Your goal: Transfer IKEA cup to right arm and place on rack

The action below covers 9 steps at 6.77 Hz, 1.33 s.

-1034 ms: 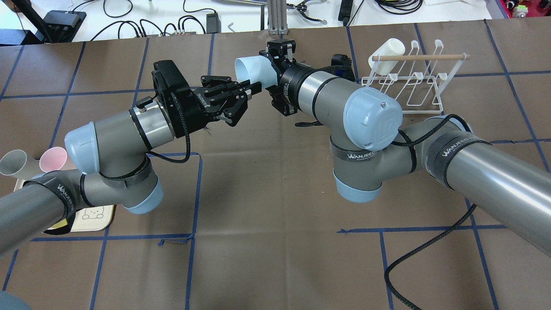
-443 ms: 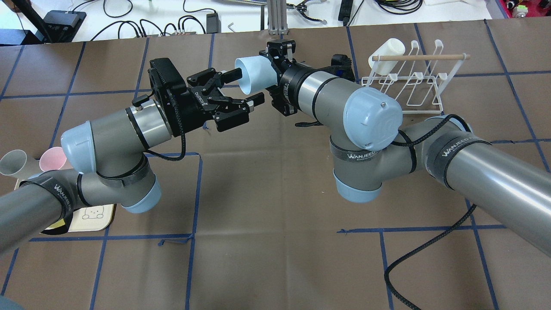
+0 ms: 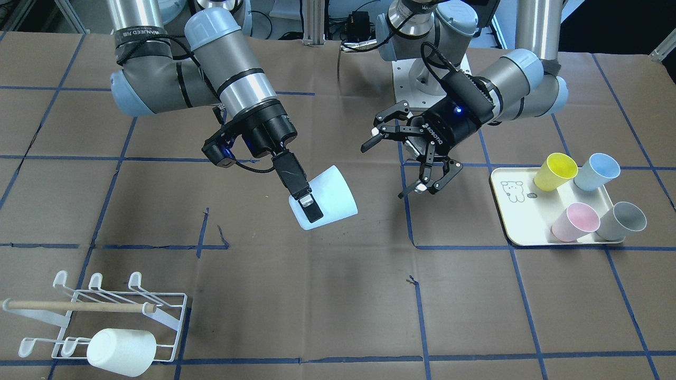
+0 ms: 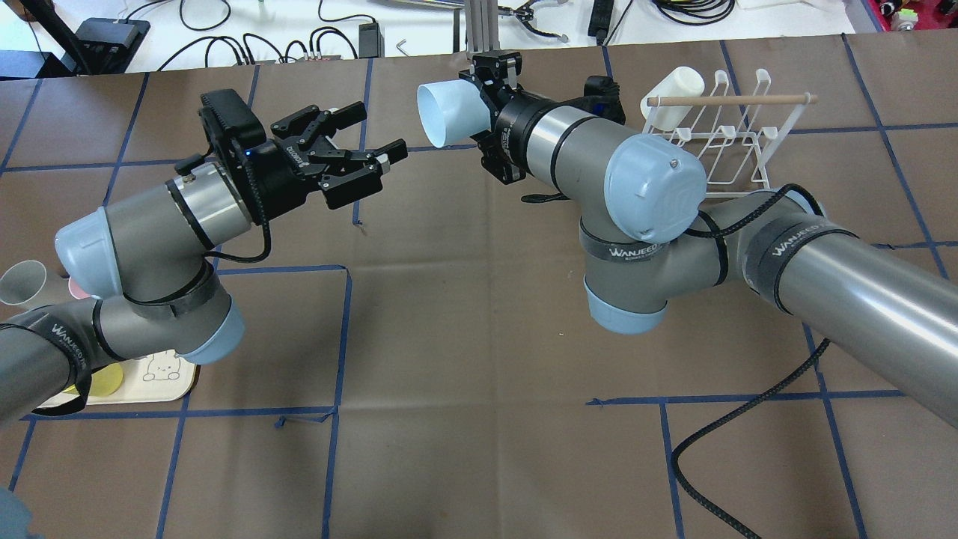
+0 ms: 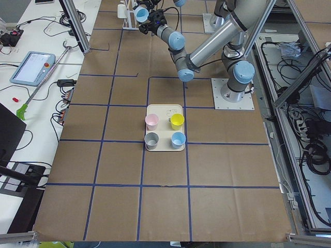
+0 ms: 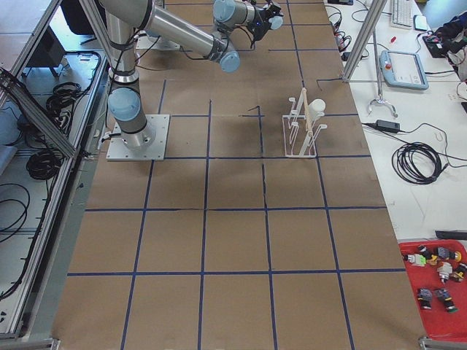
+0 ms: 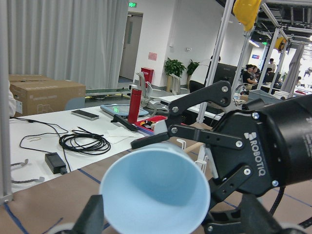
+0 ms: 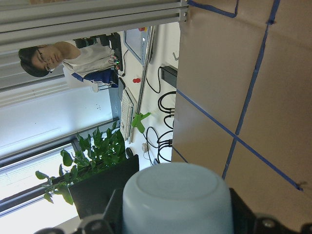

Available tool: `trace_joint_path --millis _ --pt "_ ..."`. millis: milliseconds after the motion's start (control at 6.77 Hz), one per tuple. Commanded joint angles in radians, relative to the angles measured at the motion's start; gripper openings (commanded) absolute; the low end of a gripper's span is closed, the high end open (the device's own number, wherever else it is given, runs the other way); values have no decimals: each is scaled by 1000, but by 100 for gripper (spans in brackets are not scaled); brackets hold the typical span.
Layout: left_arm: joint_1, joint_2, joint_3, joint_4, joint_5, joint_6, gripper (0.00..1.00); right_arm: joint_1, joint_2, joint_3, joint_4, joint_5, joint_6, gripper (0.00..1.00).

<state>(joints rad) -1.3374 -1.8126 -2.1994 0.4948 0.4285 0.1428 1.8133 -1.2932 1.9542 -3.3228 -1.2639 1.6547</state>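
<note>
Above mid-table, the right gripper (image 3: 309, 208) clamps the tilted pale-blue cup (image 3: 332, 200), one finger outside its wall, the other hidden. Near it the left gripper (image 3: 404, 161) hangs, fingers spread; the rack (image 3: 79, 305) stands well apart.

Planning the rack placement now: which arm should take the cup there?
Right. The right gripper is shut on the light blue cup, and the rack sits on its side of the table. The left gripper is open, empty and apart from the cup.
</note>
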Motion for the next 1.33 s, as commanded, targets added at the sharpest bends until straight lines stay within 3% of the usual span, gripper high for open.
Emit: trace_joint_path --millis 0,295,591,886,1182 --pt "52 -2 38 -78 2 0 98 -116 14 -15 -1 46 -306 14" --pt "44 -37 252 -349 103 1 98 -198 5 -12 9 43 -758 13" --pt "28 -48 361 -558 221 3 99 -277 8 -9 8 -13 -1229 13" --pt "-73 -18 439 -797 547 3 99 -389 12 -21 -3 -38 -1618 13" --pt "-133 44 588 -1307 836 3 99 -454 88 -110 -7 -37 -1774 10"
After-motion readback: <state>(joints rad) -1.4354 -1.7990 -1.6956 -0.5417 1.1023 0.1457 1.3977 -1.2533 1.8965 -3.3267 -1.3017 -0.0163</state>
